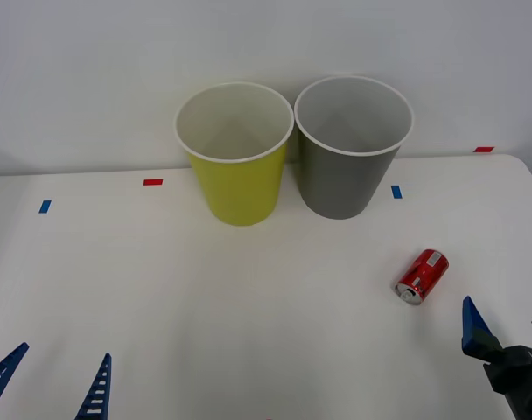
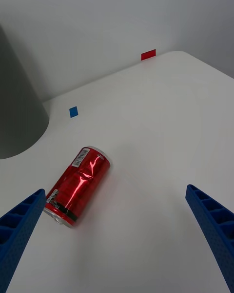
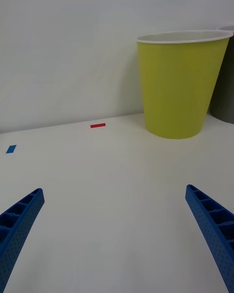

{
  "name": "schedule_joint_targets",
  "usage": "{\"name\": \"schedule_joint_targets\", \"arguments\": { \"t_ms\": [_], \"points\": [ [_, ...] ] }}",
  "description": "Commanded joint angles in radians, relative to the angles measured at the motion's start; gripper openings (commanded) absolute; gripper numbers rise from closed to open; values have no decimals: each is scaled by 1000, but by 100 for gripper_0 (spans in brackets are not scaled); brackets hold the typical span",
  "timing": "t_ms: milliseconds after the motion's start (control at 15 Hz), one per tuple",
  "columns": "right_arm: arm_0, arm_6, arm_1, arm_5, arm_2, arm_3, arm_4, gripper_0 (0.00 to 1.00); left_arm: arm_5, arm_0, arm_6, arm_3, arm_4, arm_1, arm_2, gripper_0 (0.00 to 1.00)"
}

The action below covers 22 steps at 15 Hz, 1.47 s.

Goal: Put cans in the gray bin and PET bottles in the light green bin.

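Can: the red can (image 1: 422, 276) lies on its side on the white surface (image 1: 248, 315), in front of the gray bin (image 1: 345, 166) and toward its right, well apart from it.
Long axis: slanted, silver top toward the robot, base toward the back right.
Right pincer (image 1: 504, 325): fingers apart, empty, near the can; the can lies ahead and toward the robot's left, off-centre between the fingers.
Left pincer (image 1: 54, 376): fingers apart, empty, parked far left.
Nearer arm: the right.
Light green bin (image 1: 238, 166): just left of the gray one.
Labels: a barcode patch and white panel; writing probably unreadable.
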Motion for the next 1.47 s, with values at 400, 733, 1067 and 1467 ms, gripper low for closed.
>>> {"name": "schedule_joint_targets", "arguments": {
  "t_ms": [400, 733, 1067, 1467],
  "points": [
    [-215, -224, -17, 388, -89, -42, 45, 100, 0, 0, 0, 0, 0, 0, 0, 100],
    [-336, -455, -47, 677, -93, -91, 90, 100, 0, 0, 0, 0, 0, 0, 0, 100],
    [-439, -572, -109, 881, -89, -85, 67, 100, 0, 0, 0, 0, 0, 0, 0, 100],
    [-616, -603, -233, 1177, -55, -36, -83, 100, 0, 0, 0, 0, 0, 0, 0, 100]
  ]
}}
